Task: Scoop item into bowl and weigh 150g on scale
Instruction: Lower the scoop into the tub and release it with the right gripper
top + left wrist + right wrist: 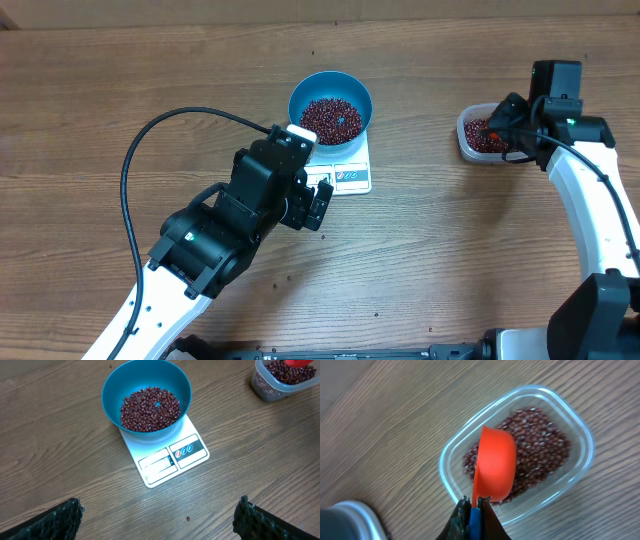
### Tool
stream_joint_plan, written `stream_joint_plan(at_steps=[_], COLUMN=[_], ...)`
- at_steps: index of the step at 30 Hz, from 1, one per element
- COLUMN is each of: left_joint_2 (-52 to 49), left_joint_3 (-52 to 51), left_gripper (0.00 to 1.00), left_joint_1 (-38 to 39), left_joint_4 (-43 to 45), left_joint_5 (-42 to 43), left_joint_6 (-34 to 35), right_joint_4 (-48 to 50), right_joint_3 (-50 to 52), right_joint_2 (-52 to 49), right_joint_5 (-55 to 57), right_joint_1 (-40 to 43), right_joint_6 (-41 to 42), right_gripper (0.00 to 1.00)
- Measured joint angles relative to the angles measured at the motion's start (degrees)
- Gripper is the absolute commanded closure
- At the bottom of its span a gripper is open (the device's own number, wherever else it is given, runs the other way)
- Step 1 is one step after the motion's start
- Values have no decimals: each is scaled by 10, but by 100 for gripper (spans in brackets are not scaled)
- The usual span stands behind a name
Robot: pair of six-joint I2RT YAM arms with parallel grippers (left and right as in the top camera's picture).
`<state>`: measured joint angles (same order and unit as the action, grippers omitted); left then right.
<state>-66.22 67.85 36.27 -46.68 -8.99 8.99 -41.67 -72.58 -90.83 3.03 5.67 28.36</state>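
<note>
While the overhead view places the beans [331,117] as one loose heap inside the bowl [330,82], the left wrist view most plainly resolves the single grains: small, dark maroon, glossy, piled with a shallow dimple near the middle. The bowl is round, deep, smooth and bright blue; it stands on the scale [355,160], covering the rear of the platform. The scale is flat, white and rectangular, and its front strip carries a display window and blue-marked buttons, which the left wrist view shows plainly though the reading cannot be made out.

A second quantity of beans lies in the tub [464,140], a clear plastic container with rounded corners, well apart to the right. The right wrist view most clearly shows the scoop [495,462], smooth orange-red plastic, its rounded underside turned to the camera above the tub's beans. The right gripper [475,510] is clamped together on the scoop's handle. The left gripper [318,205] hangs near the scale's front edge, its textured black fingers [60,520] spread wide with nothing between them.

Count: one bowl, one scale, one tub, one scoop, two bean heaps, two arms, on a wood-grain table [100,80]
</note>
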Motion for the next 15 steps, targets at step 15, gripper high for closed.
stream_joint_plan(at_steps=[15], left_joint_2=[0], left_joint_3=[0], left_gripper=[0], left_joint_1=[0], left_joint_4=[0], left_joint_5=[0], left_joint_6=[0], right_joint_4=[9], right_joint_3=[46], right_joint_2=[0], right_joint_5=[3], right_joint_1=[33], right_joint_6=[1], right_gripper=[95])
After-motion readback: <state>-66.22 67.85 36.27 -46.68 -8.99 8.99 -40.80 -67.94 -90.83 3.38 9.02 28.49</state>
